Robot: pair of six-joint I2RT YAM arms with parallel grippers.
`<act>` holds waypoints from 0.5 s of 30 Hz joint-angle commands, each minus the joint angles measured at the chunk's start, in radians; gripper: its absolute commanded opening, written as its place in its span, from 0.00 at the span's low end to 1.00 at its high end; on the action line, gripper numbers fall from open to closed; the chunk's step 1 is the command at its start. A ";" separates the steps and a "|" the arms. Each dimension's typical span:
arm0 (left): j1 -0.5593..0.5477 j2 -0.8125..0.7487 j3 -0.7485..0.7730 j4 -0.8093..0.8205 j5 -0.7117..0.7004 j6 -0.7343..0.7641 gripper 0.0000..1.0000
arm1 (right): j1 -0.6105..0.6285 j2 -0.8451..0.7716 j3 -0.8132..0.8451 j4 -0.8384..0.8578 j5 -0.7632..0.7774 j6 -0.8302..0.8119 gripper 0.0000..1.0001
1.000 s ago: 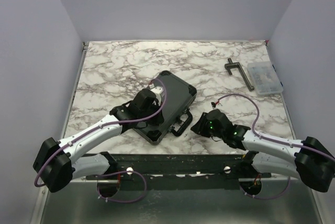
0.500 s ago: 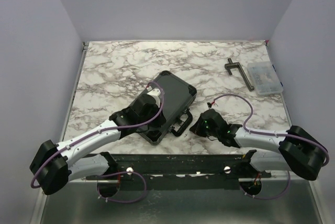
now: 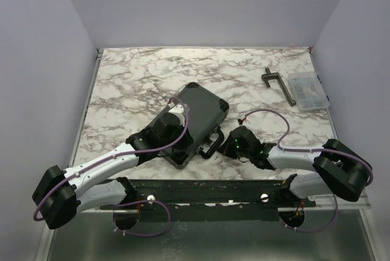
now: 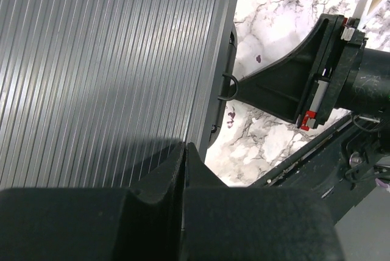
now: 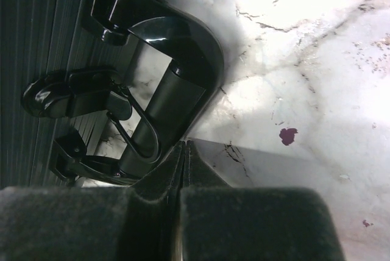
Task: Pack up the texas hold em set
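The black hard case (image 3: 204, 107) of the texas hold em set lies closed on the marble table, its ribbed lid (image 4: 103, 60) filling the left wrist view. My left gripper (image 3: 178, 110) rests over the lid, shut with nothing between its fingers (image 4: 184, 146). My right gripper (image 3: 225, 143) is shut too, its tip (image 5: 184, 144) at the outer side of the case's black handle (image 5: 183, 53) beside a wire latch loop (image 5: 137, 133). It also appears as a dark wedge (image 4: 274, 87) reaching the handle. Chips, dice and cards are out of view.
A dark T-shaped clamp (image 3: 279, 84) and a clear plastic compartment box (image 3: 308, 90) lie at the back right. The black front rail (image 3: 213, 185) runs along the table's near edge. Purple cables loop over both arms.
My right gripper has closed and slid left up to the case's handle side. The left gripper has stayed shut on the lid, shifting only slightly.
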 commanded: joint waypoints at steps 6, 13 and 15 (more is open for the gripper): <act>-0.046 0.047 -0.081 -0.129 0.040 -0.035 0.00 | 0.003 0.025 0.090 0.016 -0.022 -0.003 0.01; -0.061 0.062 -0.083 -0.115 0.038 -0.045 0.00 | 0.003 0.025 0.137 -0.024 -0.027 -0.020 0.01; -0.065 0.065 -0.085 -0.112 0.037 -0.047 0.00 | 0.003 0.019 0.143 -0.032 -0.026 -0.025 0.01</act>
